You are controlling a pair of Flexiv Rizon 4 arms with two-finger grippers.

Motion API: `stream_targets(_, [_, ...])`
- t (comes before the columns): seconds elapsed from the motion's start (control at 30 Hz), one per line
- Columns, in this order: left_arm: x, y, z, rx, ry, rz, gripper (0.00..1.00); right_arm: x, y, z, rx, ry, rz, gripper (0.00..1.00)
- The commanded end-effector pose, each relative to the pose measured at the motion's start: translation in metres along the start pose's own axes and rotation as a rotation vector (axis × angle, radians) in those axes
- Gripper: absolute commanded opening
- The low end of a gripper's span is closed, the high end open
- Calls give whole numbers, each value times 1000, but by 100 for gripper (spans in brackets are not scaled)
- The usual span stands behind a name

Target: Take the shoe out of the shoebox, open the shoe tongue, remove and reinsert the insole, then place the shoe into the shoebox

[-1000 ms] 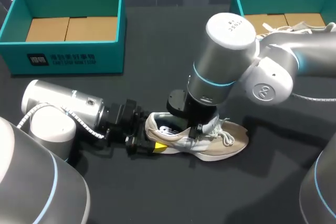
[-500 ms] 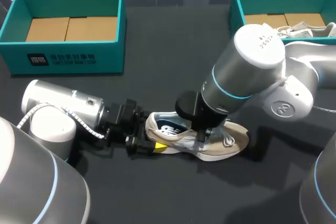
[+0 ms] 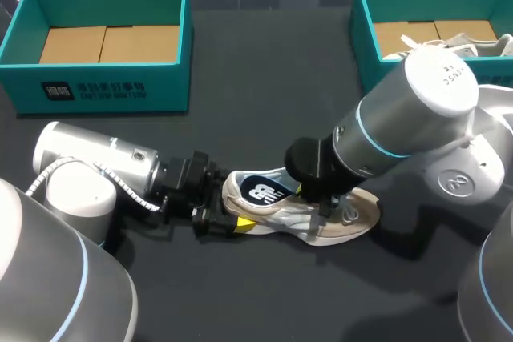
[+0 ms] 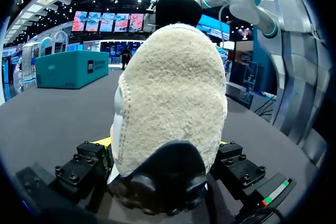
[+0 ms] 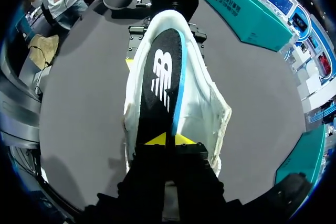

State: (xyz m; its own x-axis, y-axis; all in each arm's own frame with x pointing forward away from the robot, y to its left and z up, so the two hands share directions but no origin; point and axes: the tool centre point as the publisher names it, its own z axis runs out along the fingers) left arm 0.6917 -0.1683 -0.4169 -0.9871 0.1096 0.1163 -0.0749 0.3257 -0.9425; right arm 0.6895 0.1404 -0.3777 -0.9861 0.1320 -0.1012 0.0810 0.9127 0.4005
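Dark counter (image 3: 256, 62) holds the shoe (image 3: 353, 218), heel clamped in the left end effector (image 3: 232, 215), while the right end effector (image 5: 169, 140) pinches the thin, probably floppy insole (image 5: 160, 77) by its forward part.

White NB logo mark on the dark insole (image 3: 264, 191) standing in the shoe (image 3: 349, 220). Up and left of the shoe, the teal shoebox (image 3: 170, 86) carries a dark square emblem and lines of dark print on its front wall. Right of the shoe, the right arm's round end cap (image 3: 443, 78) bears small dark characters, too small to make out.
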Motion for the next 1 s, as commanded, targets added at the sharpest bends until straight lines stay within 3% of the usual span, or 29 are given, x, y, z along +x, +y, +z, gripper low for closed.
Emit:
stream_targets(0.03, [-1,1,1,0,0,-1,0,-1,-7,-6,-41,4,-17,0])
stream_targets(0.33, [-1,1,1,0,0,-1,0,-9,2,-10,-44,2,-73,0])
stream_targets(0.87, [-1,1,1,0,0,-1,0,-14,-1,-15,-145,19,-190,0])
stream_targets(1.0, [-1,1,1,0,0,-1,0,-16,6,-18,-150,27,-231,0])
